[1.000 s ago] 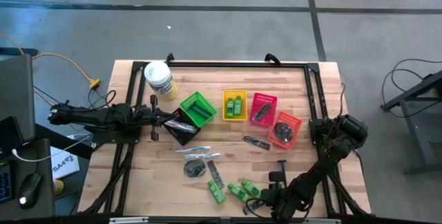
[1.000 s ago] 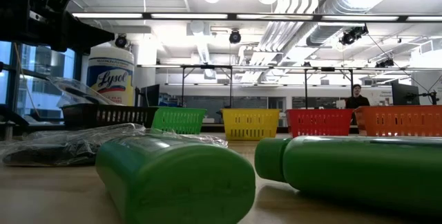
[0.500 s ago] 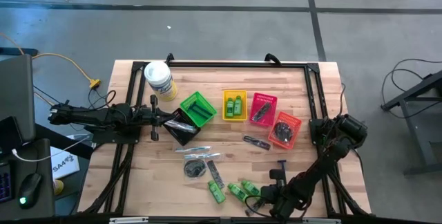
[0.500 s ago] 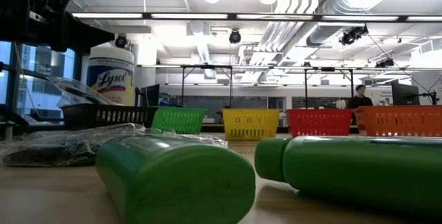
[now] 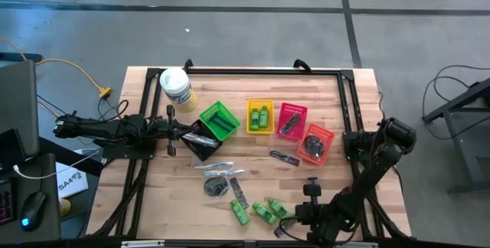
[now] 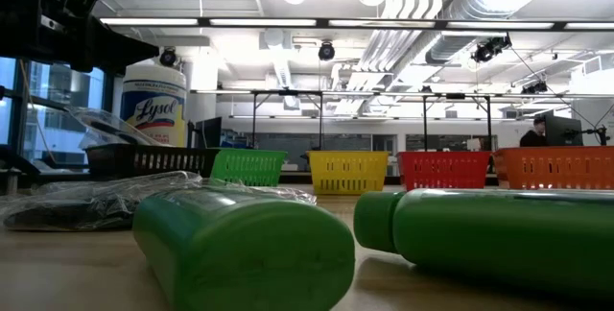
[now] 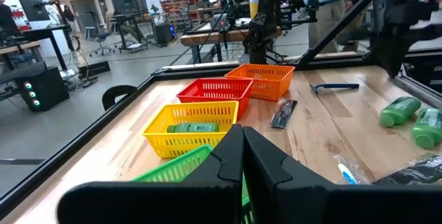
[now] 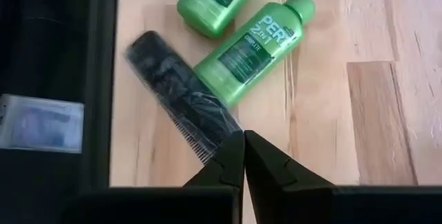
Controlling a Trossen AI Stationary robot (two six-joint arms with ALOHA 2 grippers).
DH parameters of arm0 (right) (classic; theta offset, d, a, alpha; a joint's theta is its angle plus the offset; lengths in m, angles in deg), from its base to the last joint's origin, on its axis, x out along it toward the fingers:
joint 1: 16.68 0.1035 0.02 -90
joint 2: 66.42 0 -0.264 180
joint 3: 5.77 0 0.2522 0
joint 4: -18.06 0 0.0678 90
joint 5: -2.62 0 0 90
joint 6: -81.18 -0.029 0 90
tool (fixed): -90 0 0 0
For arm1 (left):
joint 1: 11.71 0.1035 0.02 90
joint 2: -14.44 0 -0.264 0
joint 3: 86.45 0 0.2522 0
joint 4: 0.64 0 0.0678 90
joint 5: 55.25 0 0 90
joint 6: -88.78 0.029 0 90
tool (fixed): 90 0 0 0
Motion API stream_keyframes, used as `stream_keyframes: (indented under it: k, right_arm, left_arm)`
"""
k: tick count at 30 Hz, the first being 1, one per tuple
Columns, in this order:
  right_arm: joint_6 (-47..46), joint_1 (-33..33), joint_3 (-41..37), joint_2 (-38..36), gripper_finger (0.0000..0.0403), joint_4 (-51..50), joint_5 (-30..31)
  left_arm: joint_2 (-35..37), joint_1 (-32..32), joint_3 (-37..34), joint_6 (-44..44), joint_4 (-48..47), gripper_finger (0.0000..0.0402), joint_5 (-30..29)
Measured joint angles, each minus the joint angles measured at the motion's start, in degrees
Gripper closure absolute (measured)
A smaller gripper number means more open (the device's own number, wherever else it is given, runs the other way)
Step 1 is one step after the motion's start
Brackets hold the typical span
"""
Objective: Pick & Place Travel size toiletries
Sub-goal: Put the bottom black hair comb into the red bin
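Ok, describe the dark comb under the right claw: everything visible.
The comb is black, flat and slim, in a clear wrapper, lying diagonally on the wooden table near its front edge. A green bottle lies against its side. The right claw, fingers shut, sits at the comb's near end; whether it pinches the wrapper cannot be told.

Table (image 5: 341, 110) pale wood, matt; green bottles (image 8: 252, 48) glossy plastic; comb (image 8: 181, 92) in clear shiny wrap.
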Motion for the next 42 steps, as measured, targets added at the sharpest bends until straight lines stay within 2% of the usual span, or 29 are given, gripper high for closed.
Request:
stream_keyframes:
  k: [11, 19, 23, 26, 31, 35, 42]
  right_arm:
    - [-1.4, 1.5, 0.0, -3.6, 0.0400, -6.4, 6.5]
    - [-2.4, 0.7, 0.0, -1.9, 0.0400, -6.2, 1.6]
    - [-2.4, 0.6, 0.0, -1.5, 0.0398, -5.7, 3.0]
    - [-1.8, 0.7, 0.0, -1.4, 0.0398, -2.3, 2.1]
    - [3.6, 0.5, 0.0, -1.1, 0.0393, 10.1, -2.2]
    - [9.9, -0.5, 0.1, 1.0, 0.0344, 18.7, -5.5]
    - [12.9, -3.7, 0.0, 5.7, 0.0214, 18.7, -12.0]
  left_arm:
    - [0.0, 0.0, 0.0, 0.0, 0.0, 0.0402, 0.0]
    - [0.0, 0.0, 0.0, 0.0, 0.0, 0.0402, 0.0]
    - [0.0, 0.0, 0.0, 0.0, 0.0, 0.0402, 0.0]
    - [0.0, 0.0, 0.0, 0.0, 0.0, 0.0402, 0.0]
    - [0.0, 0.0, 0.0, 0.0, 0.1, 0.0402, 0.0]
    - [0.0, 0.0, 0.0, 0.0, 0.1, 0.0402, 0.0]
    - [0.0, 0.0, 0.0, -0.6, -0.1, 0.0402, 0.0]
